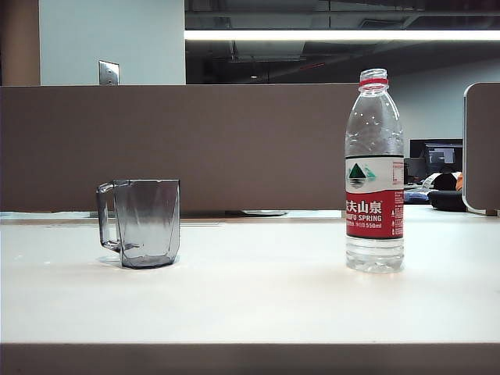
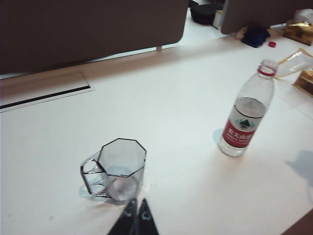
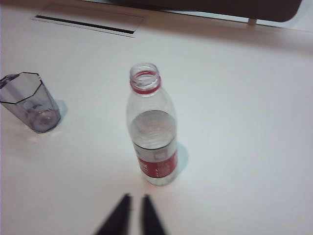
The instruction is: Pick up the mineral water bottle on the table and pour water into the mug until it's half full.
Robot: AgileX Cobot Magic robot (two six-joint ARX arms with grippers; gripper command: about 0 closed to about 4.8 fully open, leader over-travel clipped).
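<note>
Off-white table [image 1: 258, 301]: wide smooth top with a darker front edge, carrying both the bottle and the mug; a brown partition wall [image 1: 195, 144] runs along its far side.
Bottle [image 1: 374, 172]: tall clear plastic, upright on the table, uncapped, with a red ring at the neck and a white-and-red label showing a green mountain; in the exterior view it stands well to the right of the mug.
Water [image 3: 152, 128]: clear, inside the bottle, its surface at about the top edge of the label.
Mug [image 1: 141, 222]: short smoky-grey see-through mug with faceted walls, upright on the table well apart from the bottle, its angular handle on the side away from the bottle; it looks empty.
Left gripper [image 2: 137, 214]: above the table just short of the mug, on the mug's side away from the partition; its two dark fingertips lie close together with a thin slit between, holding nothing.
Right gripper [image 3: 135, 199]: above the table near the bottle, on the bottle's side away from the partition, not touching it; its fingers are drawn together and empty.
</note>
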